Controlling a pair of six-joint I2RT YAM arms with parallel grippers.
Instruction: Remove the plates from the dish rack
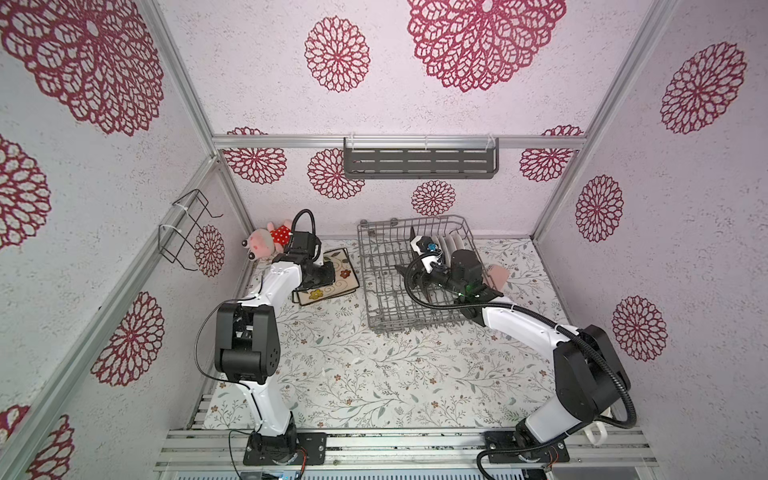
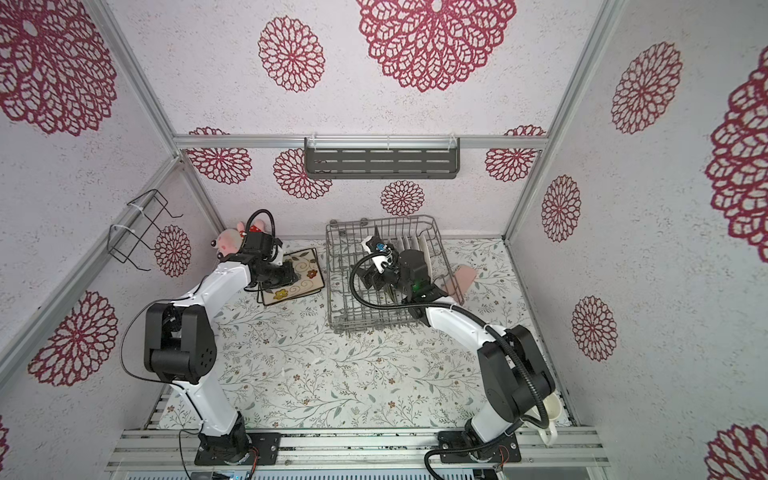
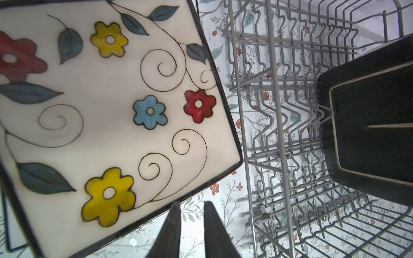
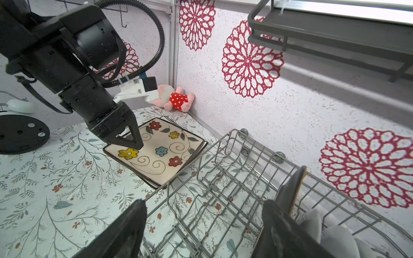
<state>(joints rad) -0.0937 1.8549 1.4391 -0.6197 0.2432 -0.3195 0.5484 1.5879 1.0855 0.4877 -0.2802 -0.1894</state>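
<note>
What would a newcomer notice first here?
Huge crimson flower medallions cover the walls. A grey wire dish rack sits far back on the table, a square cream flower-painted plate lying flat to its left. A pink plush toy in a red dotted dress lies in the back-left corner.

In both top views the left arm (image 1: 270, 286) rose from the front rail to a bent elbow, its white forearm reaching toward the back and its wrist turned steeply downward. The left gripper (image 3: 192, 203) pointed down with its two dark fingers (image 3: 169, 232) close together, a thin gap between them and nothing in it. The right arm (image 1: 519, 324) reached from the front right corner toward the middle, elbow raised, and the right gripper (image 4: 203, 202) held nearly level with its jaws spread wide and gripping nothing.
</note>
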